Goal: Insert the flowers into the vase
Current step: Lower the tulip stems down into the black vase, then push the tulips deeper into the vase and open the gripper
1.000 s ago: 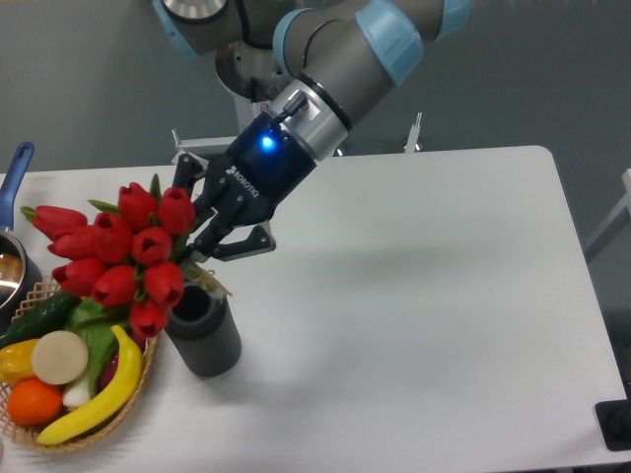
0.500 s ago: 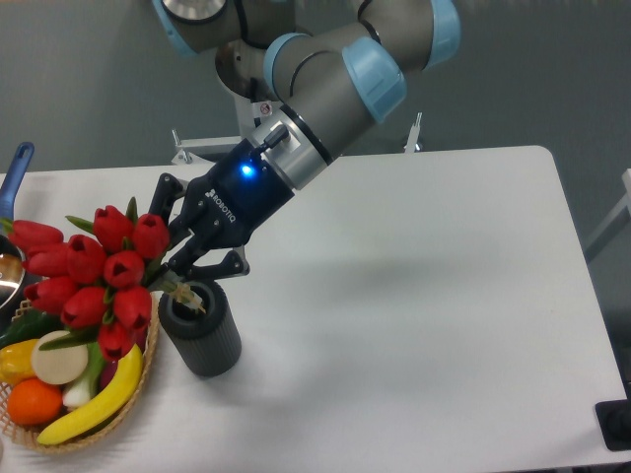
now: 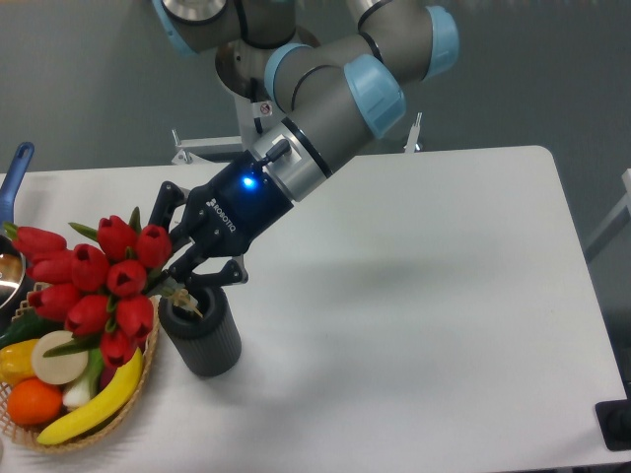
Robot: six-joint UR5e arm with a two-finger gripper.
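The claw [image 3: 175, 264] pinched the green stems of the flowers [image 3: 97, 286], its fingers closed around them, and had hardly shifted from half a second before, after its larger move sideways and downward earlier. The red buds leaned out past the claw, over the basket [image 3: 99, 429] of fruit. Directly beneath the claw stood the vase [image 3: 204, 337] on the table [image 3: 424, 296], the stem ends now at its mouth.

A: What blocks the vase [image 3: 202, 337]?
B: The basket [image 3: 118, 414] touches it at 9 o'clock, and the flowers [image 3: 99, 286] overhang that side.
A: Open room?
B: Bare table [image 3: 424, 296] from 12 through 6 o'clock.
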